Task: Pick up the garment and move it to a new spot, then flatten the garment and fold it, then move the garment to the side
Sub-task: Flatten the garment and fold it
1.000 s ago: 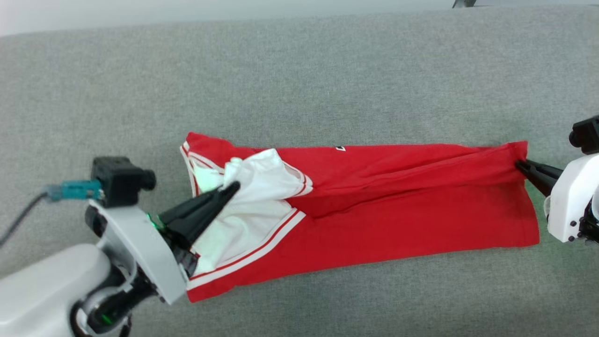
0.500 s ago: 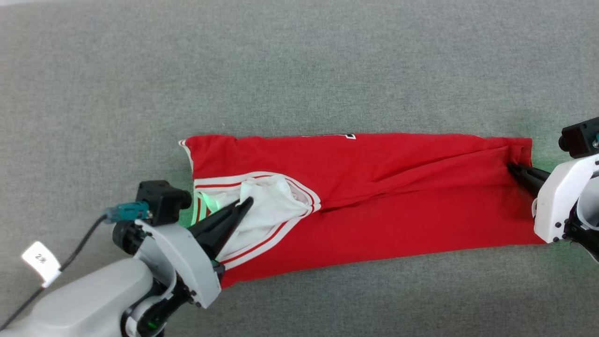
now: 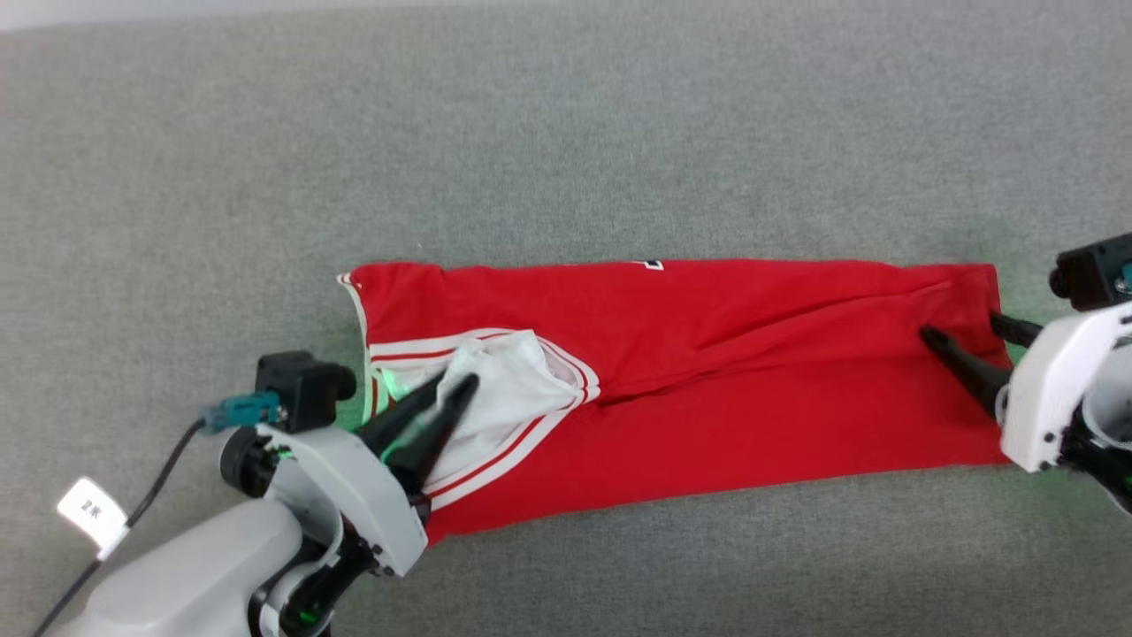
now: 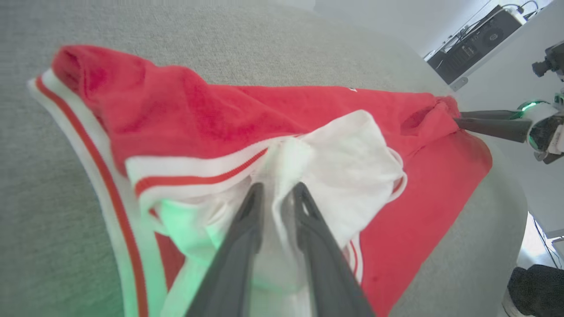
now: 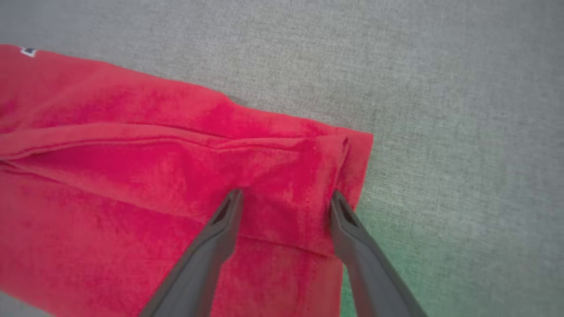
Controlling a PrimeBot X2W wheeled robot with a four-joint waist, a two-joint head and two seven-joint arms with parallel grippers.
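You are holding right fingers (image 3: 959,364) wide over the garment (image 3: 707,380), left fingers (image 3: 442,420) barely parted around its white inner part (image 3: 517,389); lift without dragging.

The red knit-cloth garment (image 3: 707,372) looks soft and matt, with a faintly fuzzy nap. Its white inner part (image 3: 504,389) is thinner, smoother cloth. Under it, the grey woven cloth surface (image 3: 566,133) is matt and coarse-grained. The long dark jaws of the left gripper (image 3: 455,382) and right gripper (image 3: 962,327) look like smooth, matt plastic, while their pale housings (image 3: 1044,398) carry a slight plastic sheen. A small white paper-like tag (image 3: 91,511) hangs on a black rubbery cable (image 3: 159,476).
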